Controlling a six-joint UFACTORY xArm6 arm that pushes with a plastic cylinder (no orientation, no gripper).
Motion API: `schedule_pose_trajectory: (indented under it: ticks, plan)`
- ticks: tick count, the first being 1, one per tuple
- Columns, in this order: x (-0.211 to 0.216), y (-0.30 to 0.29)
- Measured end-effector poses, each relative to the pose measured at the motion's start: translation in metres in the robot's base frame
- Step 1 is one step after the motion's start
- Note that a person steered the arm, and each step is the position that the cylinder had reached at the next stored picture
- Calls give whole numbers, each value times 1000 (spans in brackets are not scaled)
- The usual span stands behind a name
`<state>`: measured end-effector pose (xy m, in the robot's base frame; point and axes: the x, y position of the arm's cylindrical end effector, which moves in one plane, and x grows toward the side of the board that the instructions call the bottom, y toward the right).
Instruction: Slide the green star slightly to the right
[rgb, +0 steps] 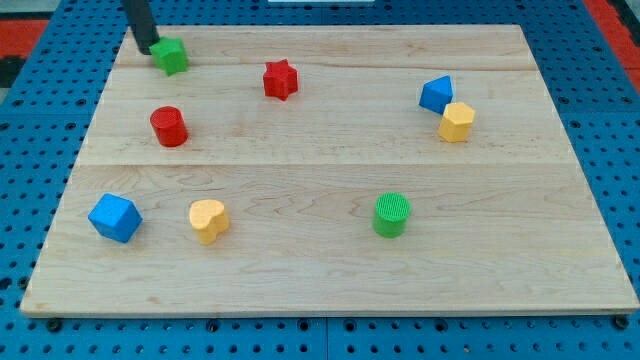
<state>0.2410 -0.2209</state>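
Note:
The green star sits near the top left corner of the wooden board. My tip is at the star's left edge, touching or almost touching it. The dark rod rises from there to the view's top edge.
A red star lies right of the green star. A red cylinder is below it. A blue block and a yellow block sit at the right. A green cylinder, a yellow heart and a blue cube lie lower down.

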Motion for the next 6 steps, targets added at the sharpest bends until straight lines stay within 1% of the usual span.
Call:
schedule_pose_trajectory:
  ticks: [2, 3, 4, 5, 6]
  plan:
    - [0, 3]
    - [1, 23]
    - [1, 25]
    - [-3, 0]
    - [-4, -40]
